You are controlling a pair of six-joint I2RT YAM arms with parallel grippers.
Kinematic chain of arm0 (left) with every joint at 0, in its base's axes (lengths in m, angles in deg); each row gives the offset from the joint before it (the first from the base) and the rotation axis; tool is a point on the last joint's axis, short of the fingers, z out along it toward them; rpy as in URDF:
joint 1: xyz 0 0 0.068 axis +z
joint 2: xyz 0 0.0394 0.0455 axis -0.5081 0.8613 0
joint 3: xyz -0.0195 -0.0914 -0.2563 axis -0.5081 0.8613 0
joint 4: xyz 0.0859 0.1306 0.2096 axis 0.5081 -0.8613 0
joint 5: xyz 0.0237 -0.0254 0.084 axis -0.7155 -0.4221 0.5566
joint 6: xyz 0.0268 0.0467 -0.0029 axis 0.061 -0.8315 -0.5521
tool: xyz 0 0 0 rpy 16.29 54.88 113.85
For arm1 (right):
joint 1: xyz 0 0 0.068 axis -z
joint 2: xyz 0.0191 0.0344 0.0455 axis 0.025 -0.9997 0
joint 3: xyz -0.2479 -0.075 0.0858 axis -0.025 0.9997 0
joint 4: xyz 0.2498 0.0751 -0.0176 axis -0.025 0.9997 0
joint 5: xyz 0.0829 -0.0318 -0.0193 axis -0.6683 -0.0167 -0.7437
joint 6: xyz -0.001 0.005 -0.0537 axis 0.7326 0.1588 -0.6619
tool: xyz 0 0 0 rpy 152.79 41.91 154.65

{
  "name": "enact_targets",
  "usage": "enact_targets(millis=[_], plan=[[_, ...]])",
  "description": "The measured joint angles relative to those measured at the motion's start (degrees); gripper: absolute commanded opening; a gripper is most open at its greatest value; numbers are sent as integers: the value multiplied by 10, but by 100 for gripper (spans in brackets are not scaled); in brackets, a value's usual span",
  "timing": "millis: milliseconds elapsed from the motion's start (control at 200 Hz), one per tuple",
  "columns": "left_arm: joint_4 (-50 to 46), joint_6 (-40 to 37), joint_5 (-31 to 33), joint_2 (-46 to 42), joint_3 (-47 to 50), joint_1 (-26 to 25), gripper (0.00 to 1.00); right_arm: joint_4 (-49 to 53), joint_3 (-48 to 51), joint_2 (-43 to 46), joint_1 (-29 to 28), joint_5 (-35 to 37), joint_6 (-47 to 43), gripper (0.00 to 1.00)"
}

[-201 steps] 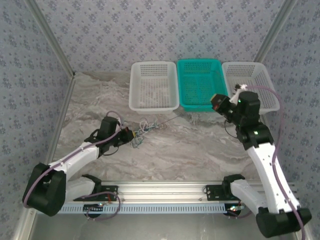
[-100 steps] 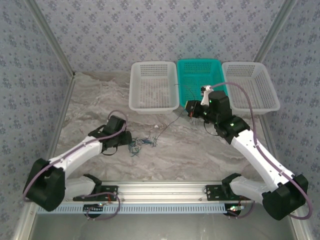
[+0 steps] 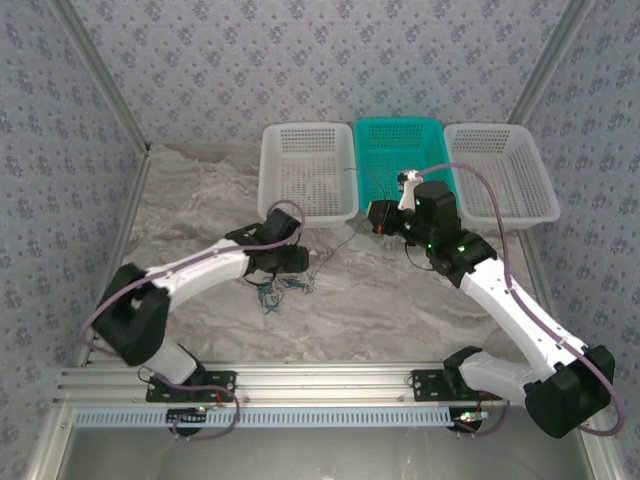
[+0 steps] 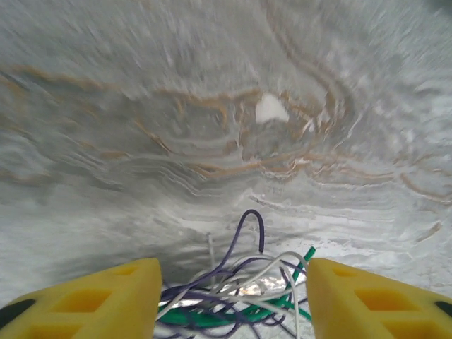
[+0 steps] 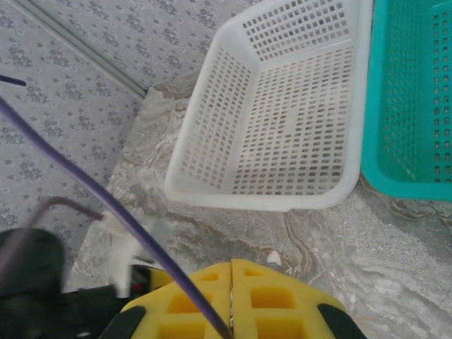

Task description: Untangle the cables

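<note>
1. Step: drawing one strand out of tangle. R gripper [image 5: 232,282] pads pinched on purple strand [image 5: 141,240], by teal basket [image 3: 400,122].
2. L gripper [image 4: 233,282] wide apart, straddling cables [image 3: 278,288] on table [image 3: 200,200].
3. Next, in my judgement: L to clamp tangle as anchor; R then pulls away slowly.

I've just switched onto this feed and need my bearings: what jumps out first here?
The tangle of cables lies mid-table, and the open left hand has a yellow finger on either side of it. The right hand is shut on one purple wire, by the front edge of the teal basket.
</note>
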Motion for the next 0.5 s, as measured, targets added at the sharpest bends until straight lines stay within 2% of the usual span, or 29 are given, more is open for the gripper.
enact_targets(millis=[105,190,260,360,500], plan=[[6,7,-17,65,-5,-5,69,1,0,0,-3,0,-2,0],[3,9,-12,92,-11,-8,65,5,0,0,-6,2,-4,0],[2,16,-13,92,-15,-9,59,10,0,1,-7,4,-4,0],[-3,26,4,93,-12,-10,44,14,0,3,-7,13,-4,0],[-5,38,35,93,-2,-14,32,15,0,4,-7,26,-4,0]])
